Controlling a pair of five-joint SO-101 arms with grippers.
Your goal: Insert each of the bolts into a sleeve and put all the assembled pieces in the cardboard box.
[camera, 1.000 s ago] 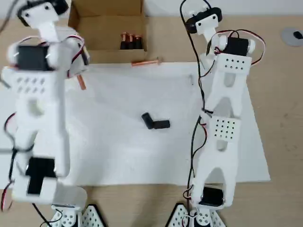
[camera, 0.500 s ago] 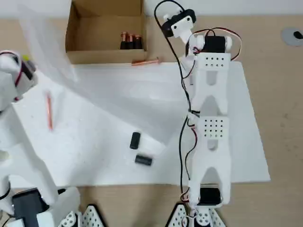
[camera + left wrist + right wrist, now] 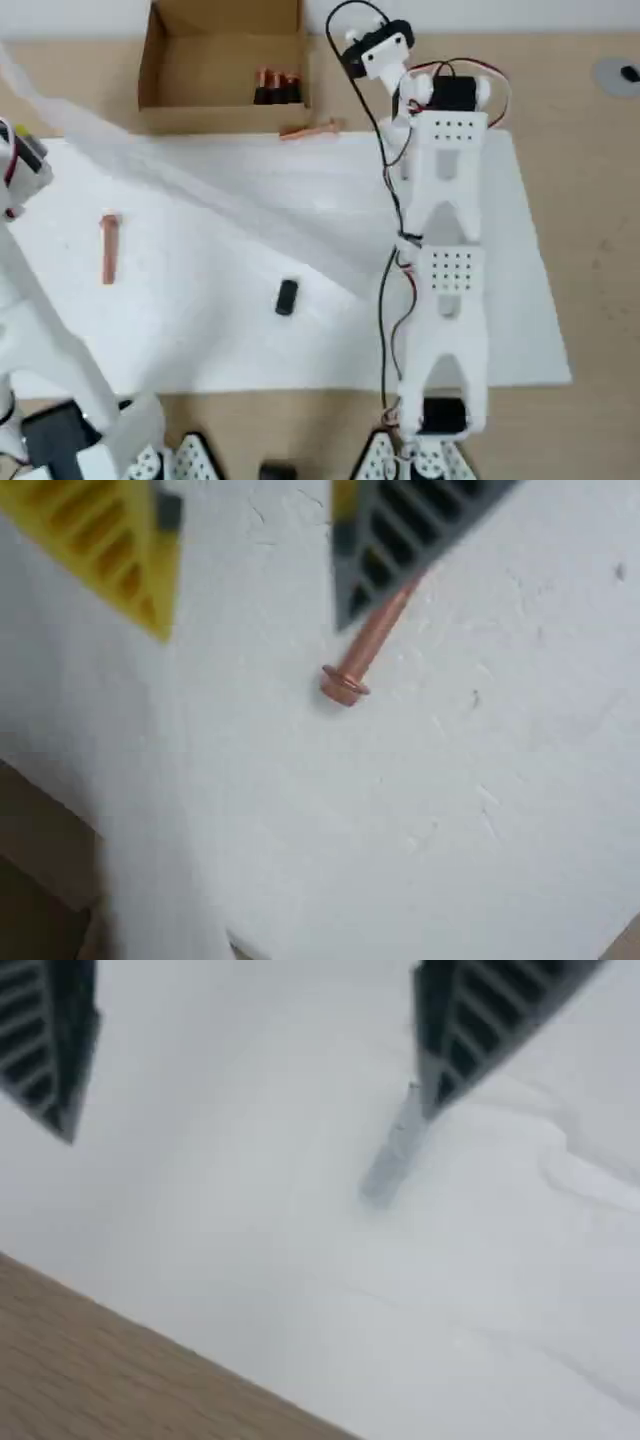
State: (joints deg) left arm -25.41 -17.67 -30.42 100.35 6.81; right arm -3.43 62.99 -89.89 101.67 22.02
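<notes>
One bolt [image 3: 109,248] lies flat on the white mat [image 3: 200,350] at the frame's left, well apart from the black sleeve [image 3: 287,297] near centre; the left end effector [image 3: 250,620] hangs over it spread wide and empty, apparently lined up to grasp it. Right end effector [image 3: 248,1120]: also wide, empty, over mat near the bench [image 3: 100,1380] edge. Cardboard box [image 3: 220,120], upper left: assembled pieces [image 3: 277,86] inside, another bolt [image 3: 310,130] just outside its front wall.

Copper bolt [image 3: 109,249], blk sleeve [image 3: 287,297], white sheet [image 3: 200,340] (cardboard box [image 3: 215,120]: brown).
</notes>
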